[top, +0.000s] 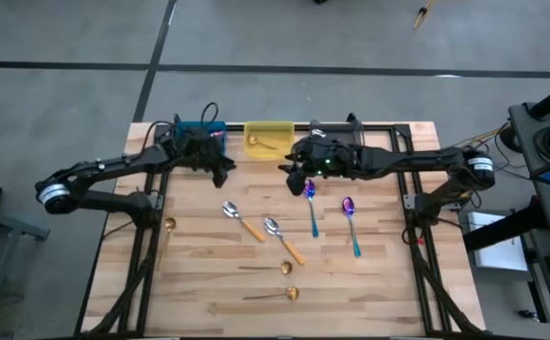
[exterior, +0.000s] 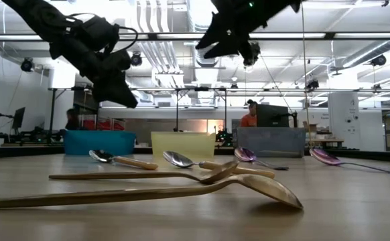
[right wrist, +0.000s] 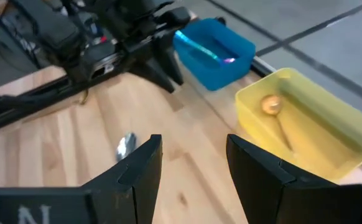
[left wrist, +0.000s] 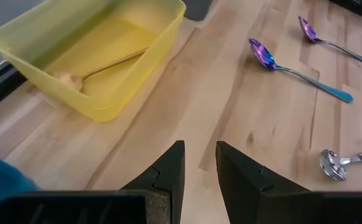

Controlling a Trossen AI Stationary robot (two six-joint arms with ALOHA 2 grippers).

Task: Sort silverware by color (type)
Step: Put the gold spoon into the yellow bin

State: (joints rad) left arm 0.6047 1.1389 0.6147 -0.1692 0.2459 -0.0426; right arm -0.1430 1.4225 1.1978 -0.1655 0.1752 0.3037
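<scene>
Spoons lie flat on the wooden table point(top: 379, 283): two silver ones with orange handles point(top: 243, 221) point(top: 283, 239), two purple-blue ones with teal handles point(top: 312, 205) point(top: 351, 223), and three gold ones point(top: 166, 238) point(top: 267, 269) point(top: 271, 295). Another gold spoon point(left wrist: 97, 67) lies in the yellow bin point(top: 269, 128). A purple-blue spoon point(right wrist: 203, 51) lies in the blue bin point(right wrist: 231, 59). My left gripper point(top: 226, 174) hovers near the blue bin, narrowly open with nothing between its fingers. My right gripper point(top: 286, 170) hovers in front of the yellow bin, partly open and holding nothing.
The three bins stand in a row along the table's far edge, the gray bin point(exterior: 272, 140) to the right of the yellow one. Both arms hang over the far half of the table, their grippers close together. Bare wood shows near the front edge.
</scene>
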